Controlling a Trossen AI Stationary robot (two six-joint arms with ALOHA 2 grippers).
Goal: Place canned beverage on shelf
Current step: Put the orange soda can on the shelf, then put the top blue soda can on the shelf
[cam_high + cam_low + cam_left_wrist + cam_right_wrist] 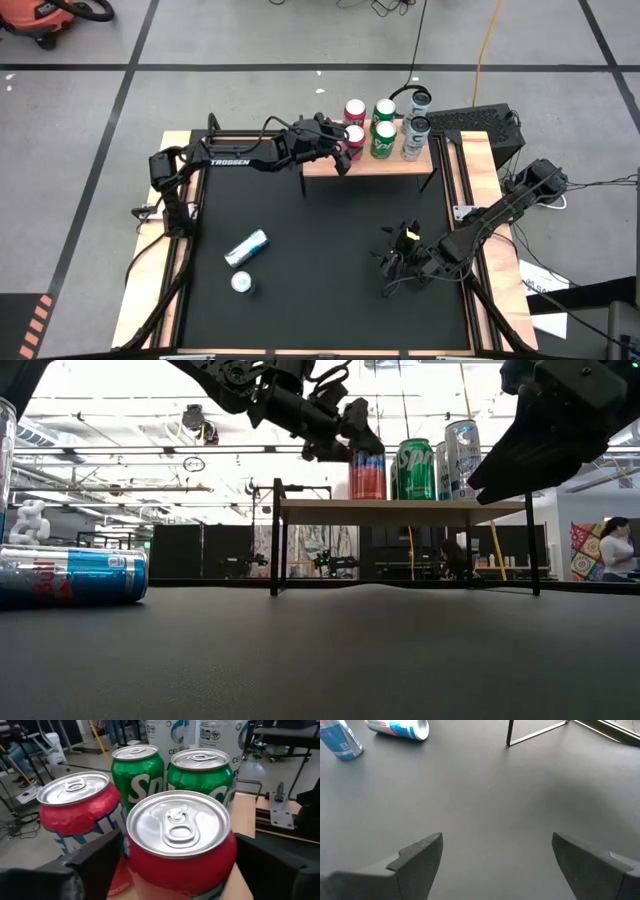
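The shelf (385,164), a wood-grain plank on thin black legs, stands at the table's far edge and also shows in the low view (400,511). Upright on it are two red cans, two green cans (383,125) and two silver cans (416,120). My left gripper (177,875) is open at the shelf's left end, one finger on either side of the nearer red can (180,845), which stands on the plank (367,475). My right gripper (497,865) is open and empty, low over the table's near right part (392,268). My left gripper has its fingers (100,855) level on either side of the red can's wall, coming from the table's left. The can stands upright on the shelf. I cannot tell whether the fingers touch it.
A blue and silver can (246,247) lies on its side on the black table at the near left, and shows in the low view (70,575). Another can (241,284) stands upright just nearer. The second red can (75,805) stands close beside the left finger.
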